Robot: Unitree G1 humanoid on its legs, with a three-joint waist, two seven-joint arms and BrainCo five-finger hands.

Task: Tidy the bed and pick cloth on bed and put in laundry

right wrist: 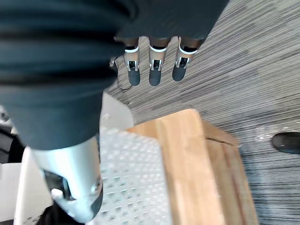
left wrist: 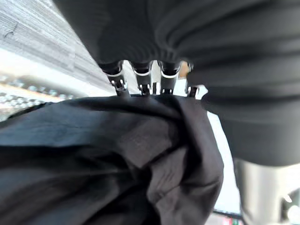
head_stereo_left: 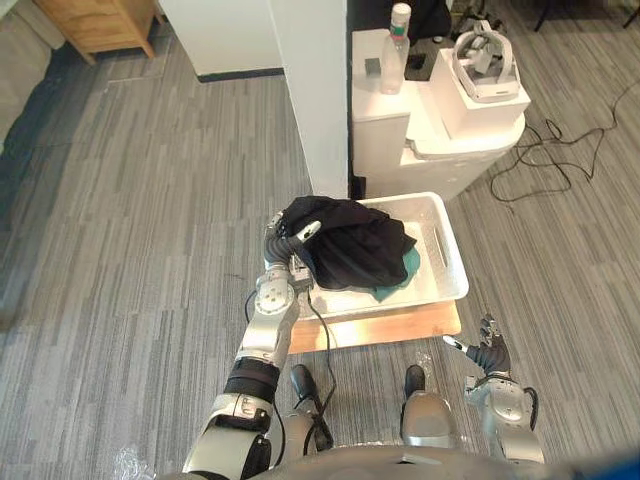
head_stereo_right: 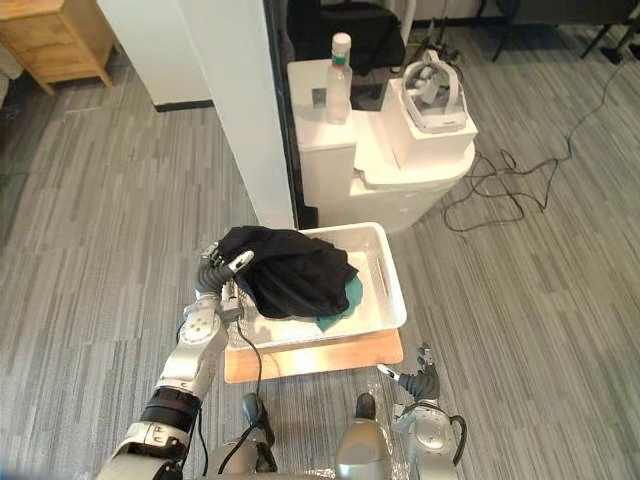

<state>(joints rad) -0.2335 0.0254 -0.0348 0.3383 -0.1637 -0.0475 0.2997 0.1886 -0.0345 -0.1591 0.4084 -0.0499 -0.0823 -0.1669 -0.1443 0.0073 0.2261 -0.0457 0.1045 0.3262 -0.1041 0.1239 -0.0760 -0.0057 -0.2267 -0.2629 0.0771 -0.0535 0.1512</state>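
Observation:
A black cloth (head_stereo_left: 350, 240) lies heaped in the white laundry basket (head_stereo_left: 455, 262), spilling over its left rim. A teal cloth (head_stereo_left: 406, 268) peeks out from under it. My left hand (head_stereo_left: 287, 243) is at the basket's left edge. Its fingers (left wrist: 140, 77) run in behind the black cloth (left wrist: 117, 154) and its thumb lies on top, the hand spread open. My right hand (head_stereo_left: 490, 352) hangs low to the right of the basket, above the floor, with its fingers (right wrist: 154, 70) straight and nothing in them.
The basket rests on a low wooden board (head_stereo_left: 400, 325). Behind it stands a white cabinet (head_stereo_left: 470, 140) carrying a bottle (head_stereo_left: 397, 35) and a headset (head_stereo_left: 487, 62). A white pillar (head_stereo_left: 315, 90) rises at the back, wooden furniture (head_stereo_left: 100, 22) far left, and loose cables (head_stereo_left: 545, 150) right.

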